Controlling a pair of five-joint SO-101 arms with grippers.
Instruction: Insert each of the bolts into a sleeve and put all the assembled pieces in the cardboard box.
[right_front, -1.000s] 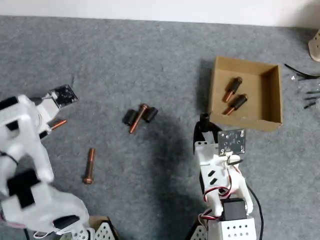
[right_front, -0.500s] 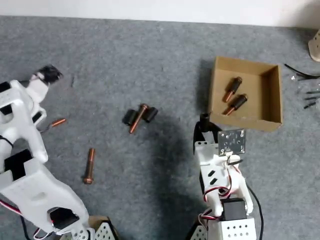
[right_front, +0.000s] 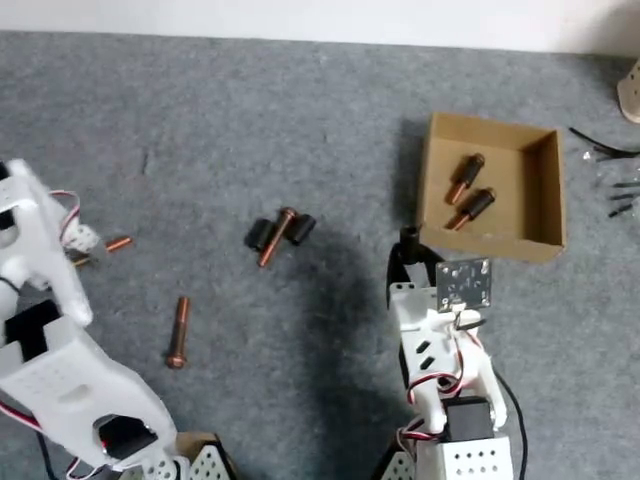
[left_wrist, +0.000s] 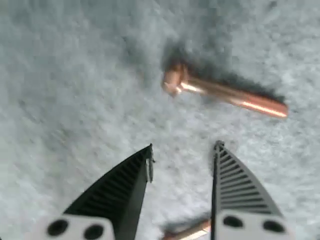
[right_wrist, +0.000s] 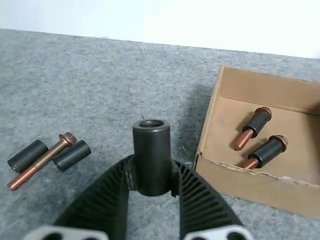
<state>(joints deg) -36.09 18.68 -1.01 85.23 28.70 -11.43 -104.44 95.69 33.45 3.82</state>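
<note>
I see grey carpet under everything and a white wall beyond the cardboard box. The right gripper clamps a sleeve beside it; the left gripper, far off, has its jaws apart.

Bolt between two black sleeves, two loose bolts, two assembled pieces in cardboard box

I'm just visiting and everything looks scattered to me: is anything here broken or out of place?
Nothing looks broken or spilled. One bolt lies between two loose sleeves, inside neither; another bolt lies apart. Two assembled pieces sit in the cardboard box.
</note>
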